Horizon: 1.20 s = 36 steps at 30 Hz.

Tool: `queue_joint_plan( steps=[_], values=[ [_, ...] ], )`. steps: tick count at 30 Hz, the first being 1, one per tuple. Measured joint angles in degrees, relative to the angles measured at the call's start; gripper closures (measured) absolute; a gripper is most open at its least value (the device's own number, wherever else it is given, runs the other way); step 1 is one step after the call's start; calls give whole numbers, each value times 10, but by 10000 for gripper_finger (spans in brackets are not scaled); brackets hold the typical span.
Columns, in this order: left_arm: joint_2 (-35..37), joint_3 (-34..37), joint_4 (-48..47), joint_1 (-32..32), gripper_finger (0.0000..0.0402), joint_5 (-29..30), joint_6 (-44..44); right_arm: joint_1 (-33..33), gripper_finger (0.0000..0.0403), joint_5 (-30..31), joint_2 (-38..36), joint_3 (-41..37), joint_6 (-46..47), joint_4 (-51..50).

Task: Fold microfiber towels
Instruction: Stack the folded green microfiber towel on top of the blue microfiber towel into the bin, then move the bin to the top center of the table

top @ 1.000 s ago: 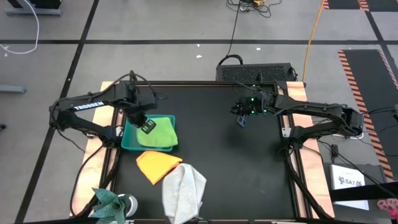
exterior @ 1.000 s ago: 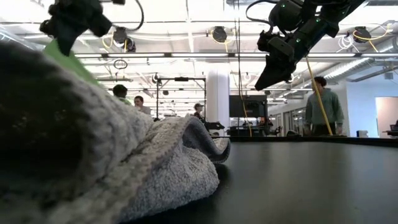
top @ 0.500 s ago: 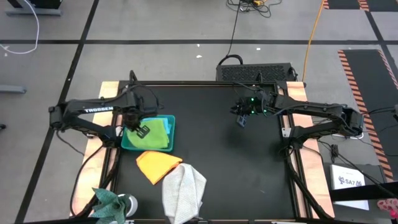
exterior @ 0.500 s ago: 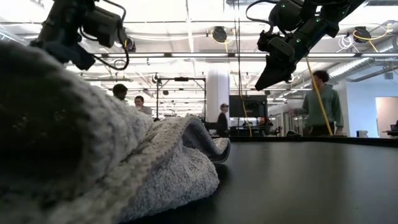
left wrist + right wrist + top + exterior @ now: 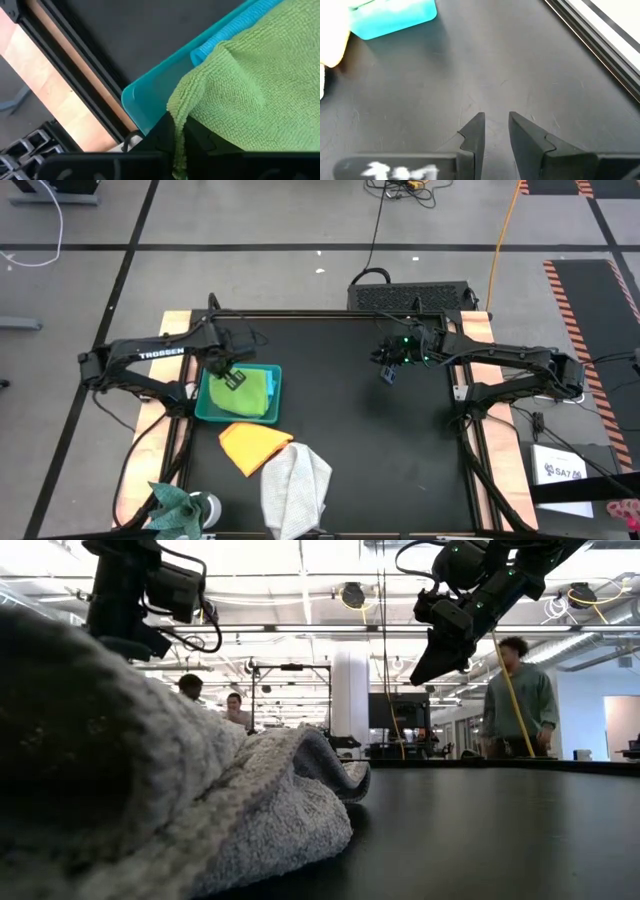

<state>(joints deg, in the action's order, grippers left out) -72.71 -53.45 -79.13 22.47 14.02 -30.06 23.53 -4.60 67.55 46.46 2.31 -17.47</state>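
The lime green towel (image 5: 252,390) lies in the teal plastic bin (image 5: 207,414) on top of the light blue towel (image 5: 240,20). My left gripper (image 5: 232,378) is over the bin's far left part, shut on the green towel (image 5: 250,90). My right gripper (image 5: 388,373) hangs above the bare table at the far right, its fingers a narrow gap apart (image 5: 496,130) and empty. The orange-yellow towel (image 5: 254,446) and the crumpled light grey towel (image 5: 297,485) lie near the front. The teal towel (image 5: 178,505) lies at the front left corner. My left gripper pinches a corner fold of the lime green towel (image 5: 176,131) between its two fingers, coming from above. The cloth runs down between the fingers as a narrow strip. The rest of the towel lies slack in the bin on the light blue towel.
The grey towel (image 5: 150,790) fills the foreground of the low view. The bin's corner (image 5: 145,97) is close to the table's wooden left edge (image 5: 55,85). The black table top (image 5: 380,460) is bare between the towels and my right arm. People stand in the room behind.
My left gripper has gone down and toward the table's far left corner over the bin, carrying the green towel's corner. The towel, which hung over the bin's right rim a second ago, now lies gathered inside the bin.
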Motion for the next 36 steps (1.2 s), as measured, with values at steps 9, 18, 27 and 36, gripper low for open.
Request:
queue_joint_plan(
  steps=[9,18,27,36],
  values=[
    [0,0,-2,6,304,-52,11,0,326,0,0,0,0,0],
    [0,0,-41,9,214,28,-51,0,326,0,0,0,0,0],
    [4,-15,-38,-7,218,53,-155,-4,328,-35,0,0,2,89],
    [4,-127,-54,-76,237,112,-228,-55,398,-183,97,1,63,273]
  ],
)
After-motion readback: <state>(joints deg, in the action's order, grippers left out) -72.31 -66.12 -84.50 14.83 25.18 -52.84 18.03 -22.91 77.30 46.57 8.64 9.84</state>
